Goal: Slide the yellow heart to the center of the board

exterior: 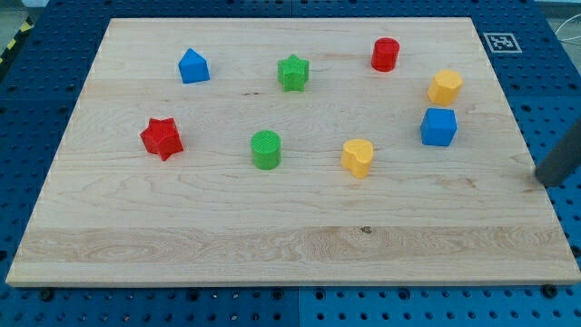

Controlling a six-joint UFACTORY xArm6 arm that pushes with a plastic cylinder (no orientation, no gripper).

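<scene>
Presently, the rod slants in from the view's right edge, my tip (547, 180) on the table (272, 245), touching nothing. The yellow heart (358, 156) sits well left of it. Blocks: two each of yellow, red, green, blue.

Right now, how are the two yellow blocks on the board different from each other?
The yellow heart sits near the board's middle, just right of the green cylinder; the yellow hexagonal block sits farther toward the view's top right, above the blue cube. The heart has a notched, lobed outline; the other has flat sides. The hexagonal one lies closer to my tip. Both are yellow, similar in size, and untouched.
</scene>
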